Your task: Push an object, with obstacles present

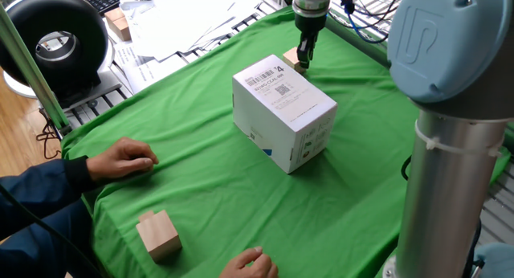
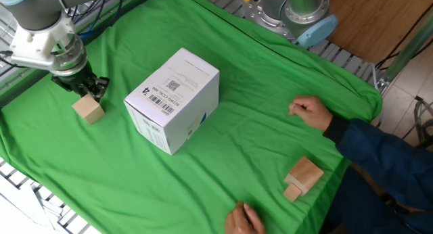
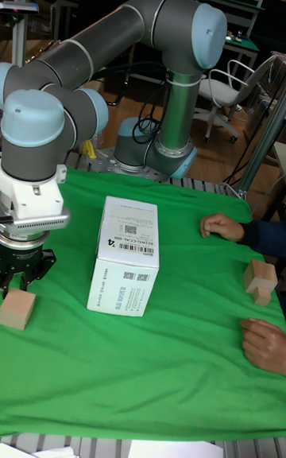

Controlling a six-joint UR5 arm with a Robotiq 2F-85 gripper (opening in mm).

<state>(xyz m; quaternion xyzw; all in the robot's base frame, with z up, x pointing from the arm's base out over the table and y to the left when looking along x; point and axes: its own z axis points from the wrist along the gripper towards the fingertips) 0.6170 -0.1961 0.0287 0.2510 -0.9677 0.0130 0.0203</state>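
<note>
Your gripper (image 2: 90, 88) low at small cube (image 2: 88, 110), fingertips against its far side; jaw gap not discernible. Cube on green cloth (image 2: 223, 159), beside white box (image 2: 172, 100), apart. Box closed, contents unseen.

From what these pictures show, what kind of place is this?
Probably a robotics lab or workshop. A big industrial arm works over a table draped in green cloth, with metal frames, cables and an office chair behind it, and loose papers beside the table.
</note>
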